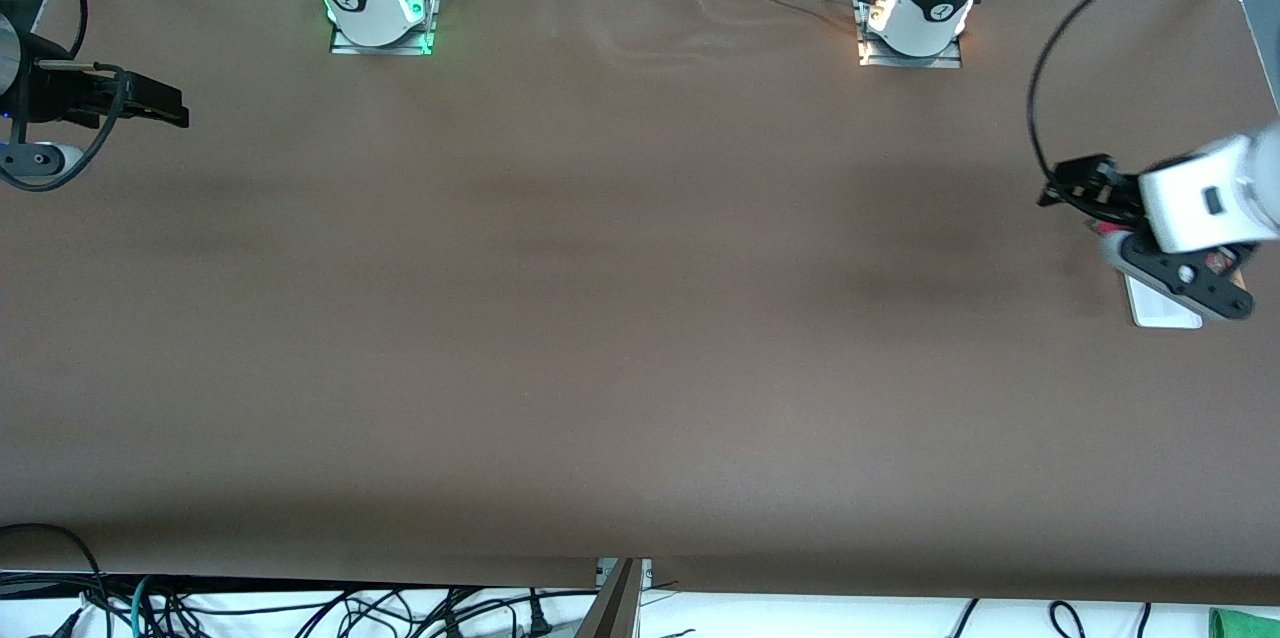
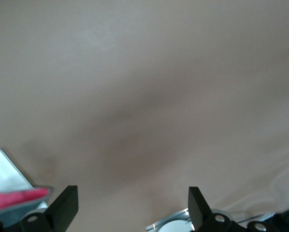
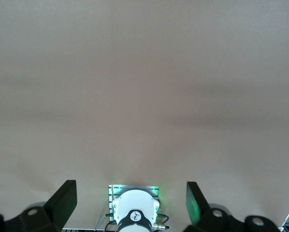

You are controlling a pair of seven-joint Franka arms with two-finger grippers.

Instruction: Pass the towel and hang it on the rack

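Note:
The rack (image 1: 1165,308) stands at the left arm's end of the table; only its white base (image 2: 3,170) shows, under the left wrist. A strip of the towel (image 2: 16,199), red-pink with grey at its edge, lies at the base, and a small red-grey bit of the towel (image 1: 1108,230) shows under the hand. My left gripper (image 1: 1065,183) hovers beside the rack, open and empty (image 2: 133,203). Over the right arm's end of the table my right gripper (image 1: 165,108) is open with nothing between its fingers (image 3: 131,198).
Both arm bases stand along the table edge farthest from the front camera, the right arm's (image 1: 375,3) and the left arm's (image 1: 915,13). A black cable (image 1: 1040,98) loops above the left hand. A green cloth scrap (image 1: 1245,621) lies off the table.

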